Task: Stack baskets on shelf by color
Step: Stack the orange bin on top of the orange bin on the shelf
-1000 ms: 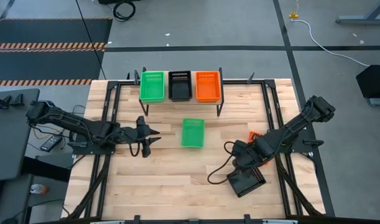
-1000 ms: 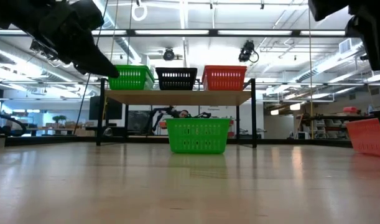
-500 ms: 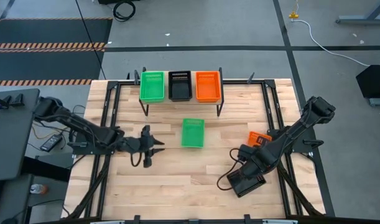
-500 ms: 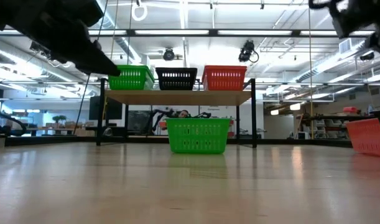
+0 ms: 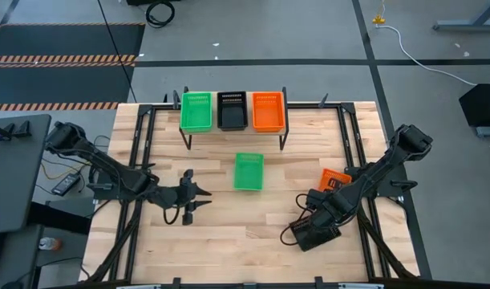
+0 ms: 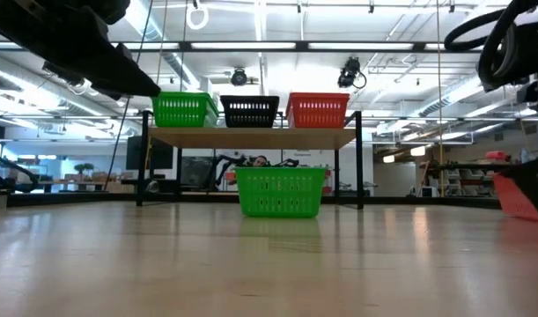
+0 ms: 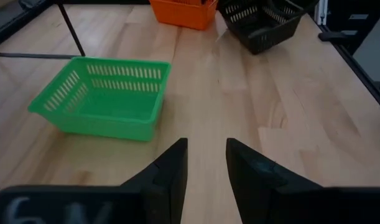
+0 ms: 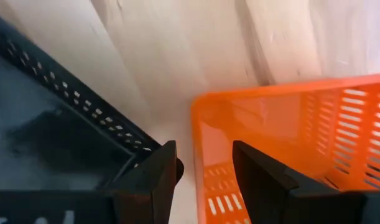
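Shelf (image 5: 232, 132) stands at 12 o'clock on the table (image 5: 228, 249) and carries three stacks in colour order: green basket (image 5: 196, 111), black basket (image 5: 232, 109), orange basket (image 5: 268, 111). This layout fixes one slot per colour, so each loose unit has a defined target.

Loose green basket (image 5: 248, 171) sits upright near table centre, just in front of the shelf. Left gripper (image 5: 198, 195) hovers at 9 o'clock of it, fingers slightly parted and holding nothing, aimed past the basket at bare table.

Right gripper (image 5: 318, 210) works at 4 o'clock, over a loose black basket (image 5: 314, 235), beside a loose orange basket (image 5: 334, 180). Its fingers are parted; whether they pinch a basket wall cannot be told.
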